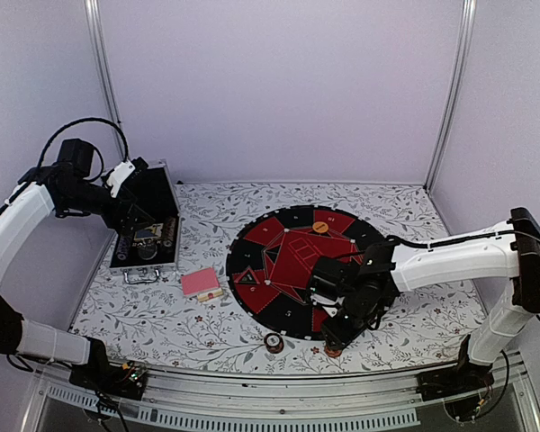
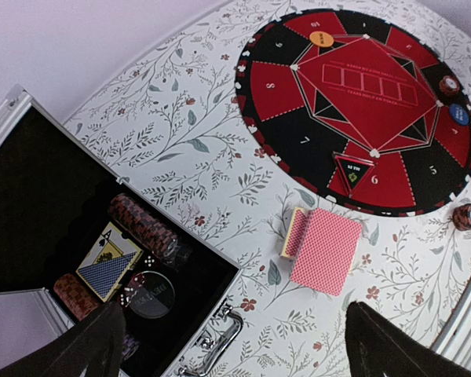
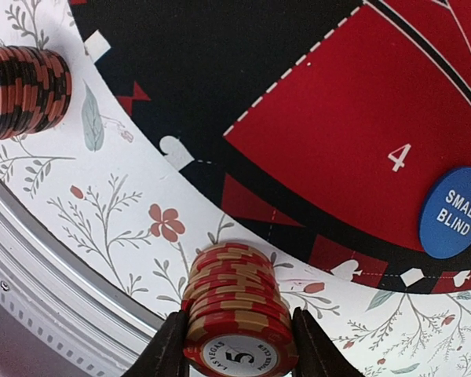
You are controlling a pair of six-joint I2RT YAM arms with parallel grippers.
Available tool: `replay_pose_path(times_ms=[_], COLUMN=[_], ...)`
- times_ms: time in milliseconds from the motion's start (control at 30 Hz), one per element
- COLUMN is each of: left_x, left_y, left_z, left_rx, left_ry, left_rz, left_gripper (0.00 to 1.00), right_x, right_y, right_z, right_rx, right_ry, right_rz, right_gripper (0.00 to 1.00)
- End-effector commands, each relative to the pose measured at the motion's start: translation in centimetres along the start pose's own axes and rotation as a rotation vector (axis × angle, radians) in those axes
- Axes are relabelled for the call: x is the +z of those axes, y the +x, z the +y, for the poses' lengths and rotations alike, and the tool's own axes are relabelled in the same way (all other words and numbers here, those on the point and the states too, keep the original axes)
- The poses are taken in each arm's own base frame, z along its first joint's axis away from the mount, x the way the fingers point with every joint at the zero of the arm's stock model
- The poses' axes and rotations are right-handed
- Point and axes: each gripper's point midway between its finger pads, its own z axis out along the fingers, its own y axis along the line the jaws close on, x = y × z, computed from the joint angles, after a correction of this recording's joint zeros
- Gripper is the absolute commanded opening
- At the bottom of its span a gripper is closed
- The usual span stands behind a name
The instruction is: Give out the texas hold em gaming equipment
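Note:
My right gripper [image 3: 237,339] is shut on a stack of red and tan poker chips [image 3: 238,302] that stands on the floral cloth just off the mat's near rim [image 1: 331,349]. A second, red and black chip stack [image 3: 25,88] stands to its left [image 1: 274,342]. The blue small-blind button [image 3: 455,212] lies on the mat and the orange button [image 1: 320,228] at its far side. A pink-red-backed deck of cards [image 2: 326,250] lies between case and mat. My left gripper [image 2: 234,314] hangs open above the case's front edge, holding nothing.
The round black-and-red mat [image 1: 252,261] covers the middle of the table. The open silver case [image 1: 126,263] at the left holds more chip rolls [image 2: 145,228], a card pack, dice and a clear disc. A metal rail [image 3: 55,290] runs along the near edge.

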Motion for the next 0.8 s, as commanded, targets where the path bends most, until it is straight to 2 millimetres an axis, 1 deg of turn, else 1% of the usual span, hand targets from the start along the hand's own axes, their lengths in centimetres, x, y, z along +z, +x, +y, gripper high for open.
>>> replay_pose_path(times_ms=[0, 100, 200, 300, 400, 467, 533, 600, 633, 667, 700, 767], left_x=[-0.7, -0.7, -0.7, -0.7, -0.8, -0.7, -0.6, -0.5, -0.5, -0.5, -0.6, -0.6], left_y=[-0.9, -0.8, -0.8, -0.8, -0.8, -0.8, -0.7, -0.6, -0.6, -0.5, -0.5, -0.5], left_z=[-0.2, -0.2, -0.2, -0.3, -0.3, -0.4, -0.5, -0.5, -0.5, -0.5, -0.6, -0.6], left_rx=[0.031, 0.032, 0.032, 0.034, 0.033, 0.034, 0.031, 0.028, 0.028, 0.03, 0.032, 0.037], left_ry=[-0.009, -0.011, -0.011, -0.009, -0.007, -0.006, 0.0, 0.005, 0.005, 0.004, 0.004, 0.001], left_rz=[-0.019, -0.018, -0.017, -0.019, -0.02, -0.021, -0.022, -0.021, -0.018, -0.019, -0.02, -0.023], left_gripper=[1.0, 1.0, 1.0, 1.0, 1.0, 1.0, 1.0, 1.0, 1.0, 1.0, 1.0, 1.0], right_x=[-1.3, -2.1, -2.8, -3.6, -4.7, -5.4, -6.3, -6.5, -6.5, -6.8, -6.3, -6.0], right_y=[-1.2, -1.8, -2.3, -3.5, -6.0, -8.1, -10.8, -13.1, -14.3, -15.3, -16.3, -18.0], right_z=[0.3, 0.5, 0.7, 0.2, -2.0, -3.5, -5.2, -7.1, -8.3, -8.7, -10.0, -11.9], right_rx=[-0.007, -0.015, -0.016, 0.003, 0.037, 0.061, 0.096, 0.128, 0.154, 0.157, 0.178, 0.205], right_ry=[0.01, 0.009, 0.004, 0.0, 0.043, 0.06, 0.067, 0.075, 0.081, 0.082, 0.098, 0.124], right_rz=[-0.035, -0.049, -0.059, -0.081, -0.137, -0.175, -0.226, -0.264, -0.283, -0.303, -0.304, -0.322], right_gripper=[0.32, 0.31, 0.28, 0.28, 0.28, 0.27, 0.27, 0.27, 0.27, 0.27, 0.27, 0.27])
